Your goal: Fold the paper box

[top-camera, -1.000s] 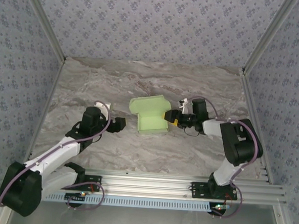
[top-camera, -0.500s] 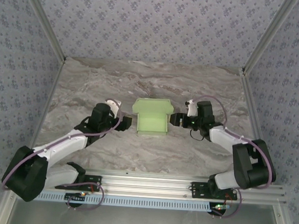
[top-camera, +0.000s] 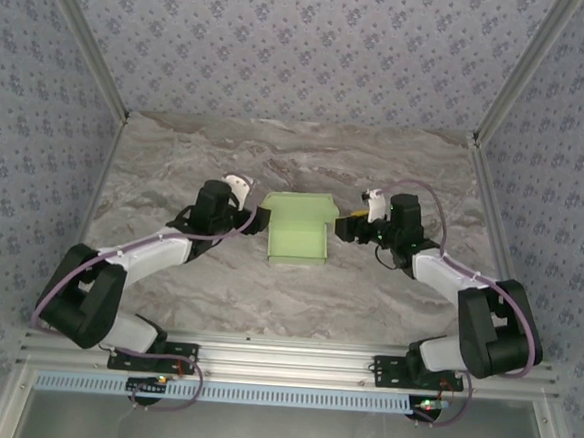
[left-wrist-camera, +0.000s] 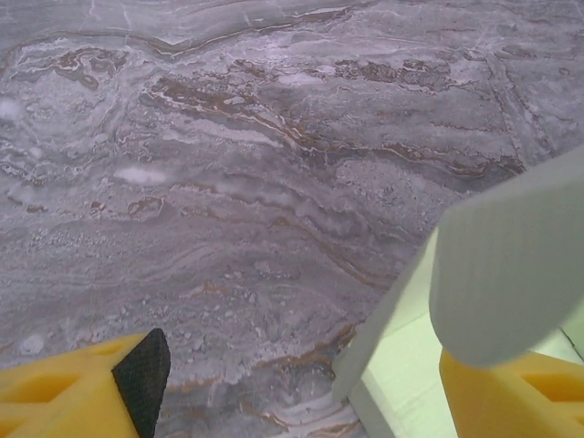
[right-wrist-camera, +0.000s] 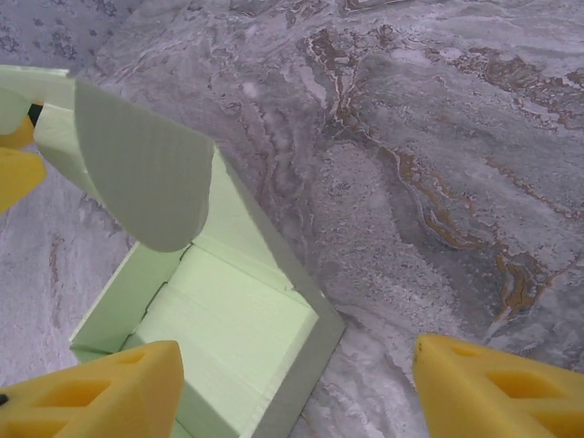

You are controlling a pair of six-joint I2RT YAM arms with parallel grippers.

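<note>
The paper box [top-camera: 299, 232] is pale green card, lying in the middle of the table with its side walls raised and a flap standing at its back. My left gripper [top-camera: 258, 218] is open at the box's back left corner. In the left wrist view the left gripper [left-wrist-camera: 301, 388] straddles the left wall [left-wrist-camera: 388, 319], with a rounded flap [left-wrist-camera: 511, 265] above its right finger. My right gripper [top-camera: 346, 226] is open at the back right corner. The right wrist view has the right gripper [right-wrist-camera: 297, 388] astride the right wall [right-wrist-camera: 306, 365], over the box floor [right-wrist-camera: 228, 319].
The marble-patterned table [top-camera: 175, 171] is bounded by patterned walls at the back and sides. An aluminium rail [top-camera: 293, 354] runs along the near edge, where both arm bases are bolted. Bare tabletop lies behind and in front of the box.
The left gripper has travelled right and back, up to the box's left corner. The right gripper has drawn off the box's right edge and shifted back. The box now sits squarer.
</note>
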